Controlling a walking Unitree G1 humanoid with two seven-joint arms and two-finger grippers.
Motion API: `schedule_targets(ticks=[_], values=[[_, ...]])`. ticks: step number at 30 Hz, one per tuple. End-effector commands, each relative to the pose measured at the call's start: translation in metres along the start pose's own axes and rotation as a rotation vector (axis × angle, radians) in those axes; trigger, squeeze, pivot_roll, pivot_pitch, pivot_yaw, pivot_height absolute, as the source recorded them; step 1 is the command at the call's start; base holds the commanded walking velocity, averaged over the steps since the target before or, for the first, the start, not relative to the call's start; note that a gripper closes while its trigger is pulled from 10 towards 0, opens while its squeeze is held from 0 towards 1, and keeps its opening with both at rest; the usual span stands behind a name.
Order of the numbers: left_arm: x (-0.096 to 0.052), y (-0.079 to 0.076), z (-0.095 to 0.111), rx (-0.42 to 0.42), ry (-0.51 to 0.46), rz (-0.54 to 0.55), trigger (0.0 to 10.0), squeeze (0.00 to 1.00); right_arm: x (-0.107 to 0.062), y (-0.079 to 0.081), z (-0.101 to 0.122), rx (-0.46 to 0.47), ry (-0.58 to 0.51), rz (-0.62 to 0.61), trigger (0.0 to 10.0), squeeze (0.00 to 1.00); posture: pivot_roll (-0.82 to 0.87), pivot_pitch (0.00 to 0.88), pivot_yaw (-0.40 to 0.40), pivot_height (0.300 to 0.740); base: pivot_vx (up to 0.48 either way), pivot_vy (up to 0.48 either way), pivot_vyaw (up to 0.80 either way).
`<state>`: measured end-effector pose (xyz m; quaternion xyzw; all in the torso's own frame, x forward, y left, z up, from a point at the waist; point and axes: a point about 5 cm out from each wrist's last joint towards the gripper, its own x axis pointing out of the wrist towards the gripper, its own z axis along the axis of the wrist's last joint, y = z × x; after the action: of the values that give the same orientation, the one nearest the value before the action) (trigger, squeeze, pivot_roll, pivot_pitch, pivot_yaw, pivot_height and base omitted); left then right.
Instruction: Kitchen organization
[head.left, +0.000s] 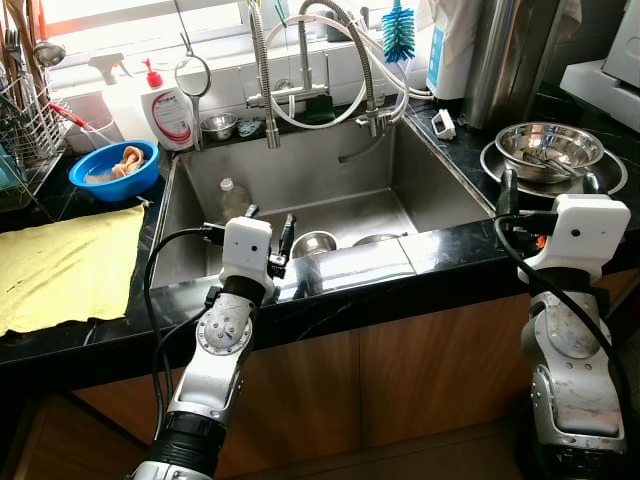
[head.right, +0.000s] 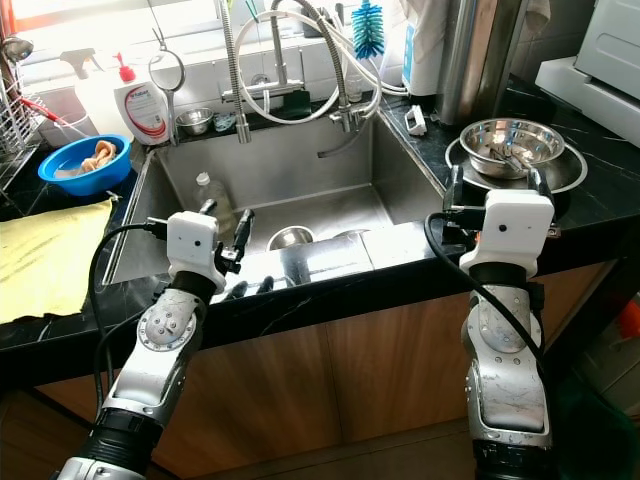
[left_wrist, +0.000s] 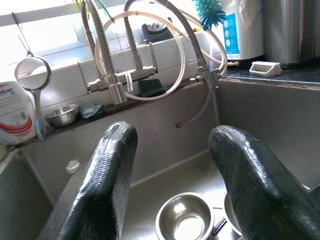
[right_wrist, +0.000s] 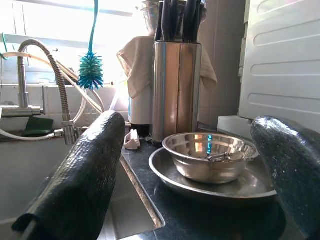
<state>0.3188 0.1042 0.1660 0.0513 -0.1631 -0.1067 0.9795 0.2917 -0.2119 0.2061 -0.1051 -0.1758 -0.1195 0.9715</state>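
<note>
Steel bowl (head.left: 548, 148) (on a plate (head.left: 612, 180)) sits just beyond the right gripper (head.left: 552, 196), fingers spread wide, empty; left gripper (head.left: 268, 226) likewise open over sink (head.left: 300, 190).

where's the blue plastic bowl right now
The blue plastic bowl sits on the black counter left of the steel sink, just behind the yellow cloth and beside the white soap bottle.
</note>
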Motion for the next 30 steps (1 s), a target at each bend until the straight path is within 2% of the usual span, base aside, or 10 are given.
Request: schedule_targets(ticks=[1, 5, 7, 10, 13, 24, 30], values=[[0.001, 0.003, 0.004, 0.021, -0.013, -0.001, 10.0, 0.00, 0.001, 0.005, 0.000, 0.013, 0.002, 0.010, 10.0, 0.00, -0.24, 0.000, 0.140, 0.740, 0.319, 0.000, 0.00], [0.000, 0.003, 0.003, 0.022, -0.011, 0.000, 10.0, 0.00, 0.002, 0.003, -0.003, 0.041, 0.023, -0.002, 10.0, 0.00, -0.24, 0.000, 0.138, 0.740, 0.319, 0.000, 0.00], [0.000, 0.003, 0.003, 0.020, -0.011, 0.000, 10.0, 0.00, 0.002, 0.003, -0.003, 0.054, 0.021, 0.003, 10.0, 0.00, -0.24, 0.000, 0.138, 0.740, 0.328, 0.000, -0.72], [0.000, 0.002, 0.004, 0.018, -0.011, -0.002, 10.0, 0.00, 0.003, 0.002, 0.000, 0.048, -0.001, 0.003, 10.0, 0.00, -0.24, 0.000, 0.137, 0.740, 0.346, 0.000, -0.72], [0.001, 0.002, 0.004, 0.015, -0.016, -0.001, 10.0, 0.00, 0.002, 0.004, 0.001, 0.038, -0.009, 0.006, 10.0, 0.00, -0.24, 0.000, 0.137, 0.740, 0.349, 0.000, 0.00], [0.000, 0.005, 0.005, 0.017, -0.023, 0.019, 10.0, 0.00, 0.002, 0.007, 0.004, 0.053, -0.018, 0.020, 10.0, 0.00, -0.24, 0.000, 0.136, 0.740, 0.000, 0.000, 0.00], [0.000, 0.007, 0.007, 0.016, -0.034, 0.031, 10.0, 0.00, 0.005, 0.013, 0.016, 0.078, -0.062, 0.050, 10.0, 0.00, -0.24, 0.000, 0.136, 0.740, 0.000, 0.000, 0.00]])
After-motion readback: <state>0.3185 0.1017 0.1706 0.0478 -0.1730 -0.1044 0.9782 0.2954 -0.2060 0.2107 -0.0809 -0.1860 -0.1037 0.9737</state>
